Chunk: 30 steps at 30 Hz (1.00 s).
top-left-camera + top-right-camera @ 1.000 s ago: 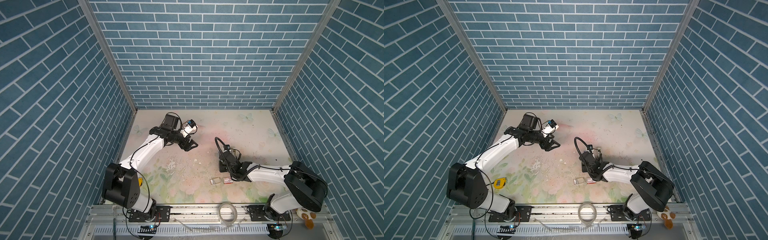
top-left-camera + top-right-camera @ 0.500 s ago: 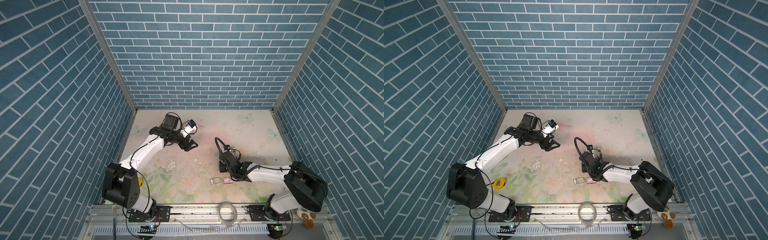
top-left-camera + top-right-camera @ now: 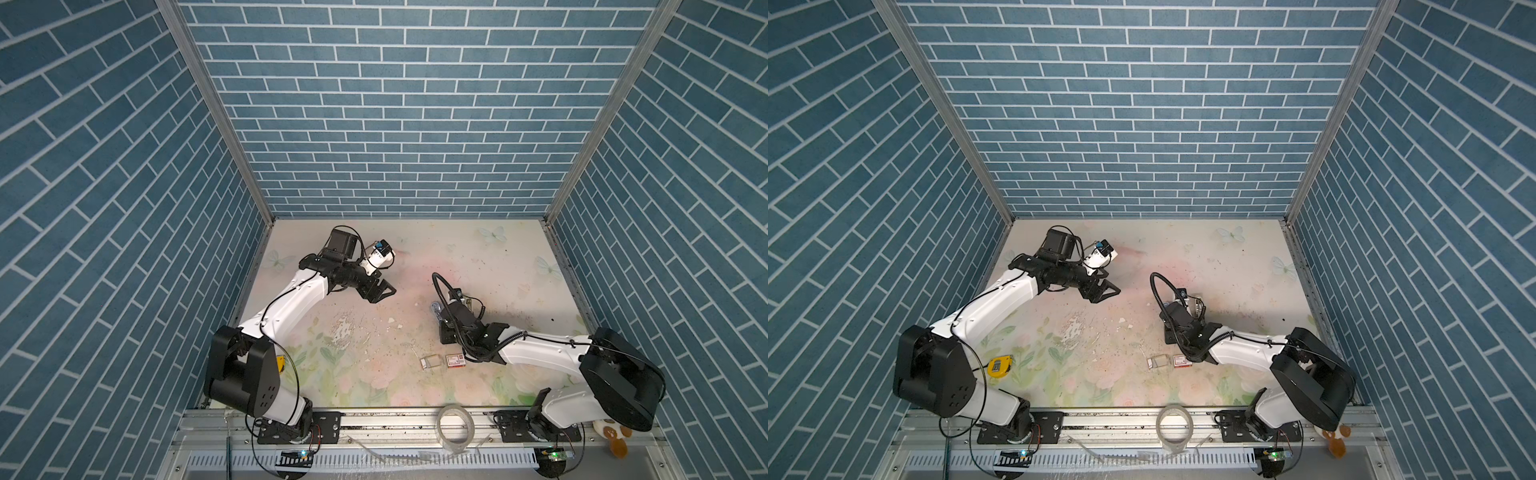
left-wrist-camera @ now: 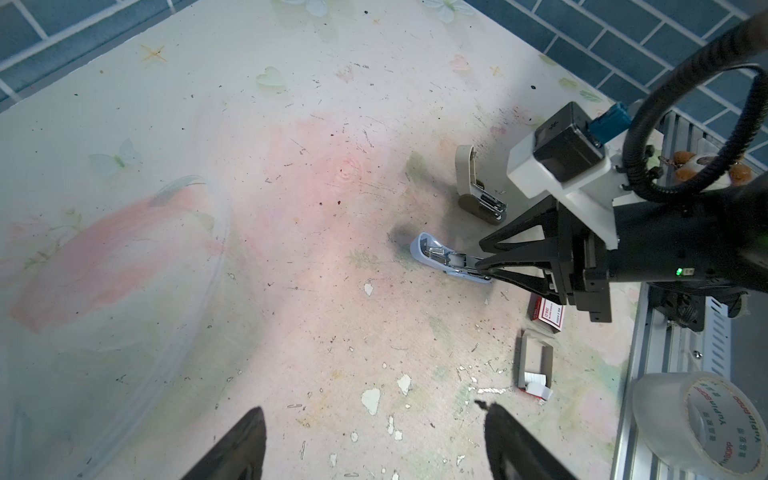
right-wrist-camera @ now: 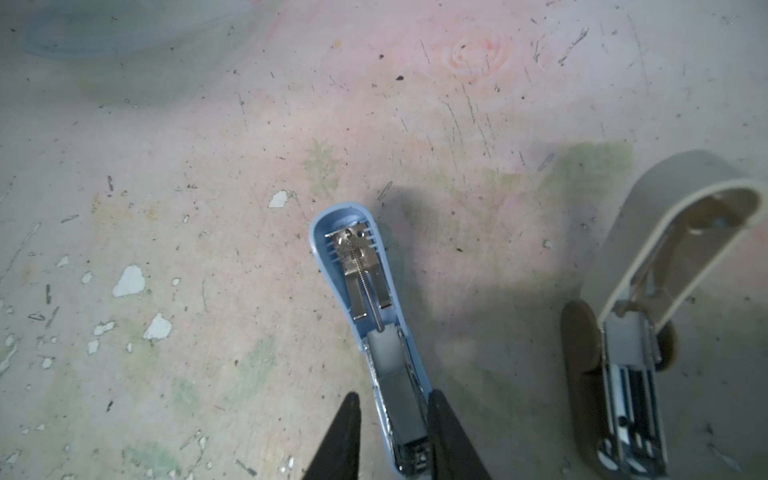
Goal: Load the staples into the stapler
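Observation:
A blue stapler [image 5: 353, 257] lies flipped open on the table, its metal channel facing up. A flat grey strip [image 5: 402, 405], seemingly the staples, rests in that channel. My right gripper [image 5: 395, 395] straddles the channel with its jaws parted. One finger stands clear of the stapler and the other is close against its edge. The left wrist view shows the same gripper [image 4: 478, 257] low over the blue stapler [image 4: 432, 253]. My left gripper [image 4: 374, 419] hovers open and empty, to the left of the right one in both top views [image 3: 384, 291] [image 3: 1108, 291].
A beige stapler [image 5: 623, 332] stands open beside the blue one. A white-and-red box [image 3: 456, 360] and its open tray [image 3: 431, 362] lie near the front. A tape roll [image 3: 455, 428] sits on the front rail, a yellow tape measure [image 3: 999, 366] front left. A clear dish rim [image 4: 220, 257] shows.
My right gripper's jaws have parted over the blue stapler. My right arm has shifted slightly; my left arm has not.

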{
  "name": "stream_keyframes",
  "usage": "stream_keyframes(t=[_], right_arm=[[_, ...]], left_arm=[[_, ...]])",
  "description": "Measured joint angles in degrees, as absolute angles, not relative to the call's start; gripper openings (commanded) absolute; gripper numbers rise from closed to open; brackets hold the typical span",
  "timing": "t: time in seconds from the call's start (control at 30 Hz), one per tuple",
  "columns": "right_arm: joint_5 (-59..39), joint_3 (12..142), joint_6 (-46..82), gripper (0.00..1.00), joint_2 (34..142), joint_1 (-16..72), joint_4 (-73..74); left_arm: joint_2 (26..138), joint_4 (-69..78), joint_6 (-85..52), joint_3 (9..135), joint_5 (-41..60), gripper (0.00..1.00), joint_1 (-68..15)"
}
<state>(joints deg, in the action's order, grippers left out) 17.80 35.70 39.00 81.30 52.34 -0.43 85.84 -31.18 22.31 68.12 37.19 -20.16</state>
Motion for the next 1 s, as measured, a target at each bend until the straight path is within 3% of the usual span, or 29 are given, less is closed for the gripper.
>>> stream_keyframes(t=[0.43,1.0], right_arm=[[16.47,45.08,38.94,0.34,85.25,49.15,-8.12],[14.48,45.5,38.94,0.34,88.86,48.34,-11.53]], left_arm=[[85.84,-31.18,22.28,68.12,37.39,0.84,-20.16],[85.84,-31.18,22.26,68.12,37.6,0.84,-20.16]])
